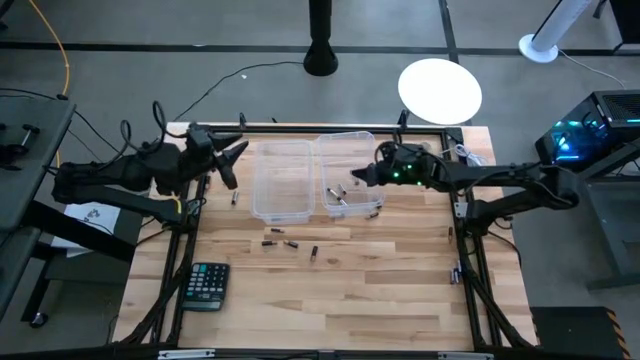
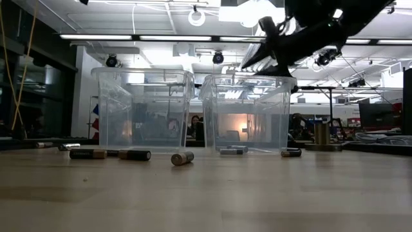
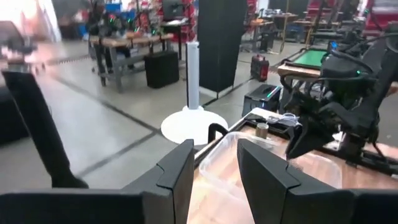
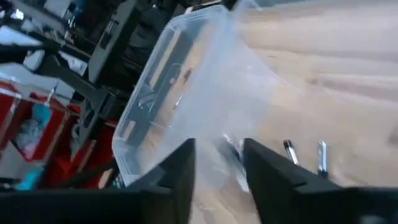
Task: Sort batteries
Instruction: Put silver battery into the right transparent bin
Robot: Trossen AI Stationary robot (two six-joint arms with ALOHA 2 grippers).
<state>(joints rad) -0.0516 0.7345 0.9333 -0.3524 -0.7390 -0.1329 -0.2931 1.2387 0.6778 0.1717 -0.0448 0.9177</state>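
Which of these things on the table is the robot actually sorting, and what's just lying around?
Part of the job:
- loose batteries on the wood
- batteries already in the right bin
- left bin
- right tool, above the right bin

Just lying about:
- calculator
- white disc on the floor beyond the table

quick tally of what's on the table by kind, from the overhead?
Clear bins: 2
Batteries loose on the wood: at least 5
Batteries in the right-hand bin: several, exact count unclear
Calculator: 1
Total: at least 8 countable things, plus the binned batteries.
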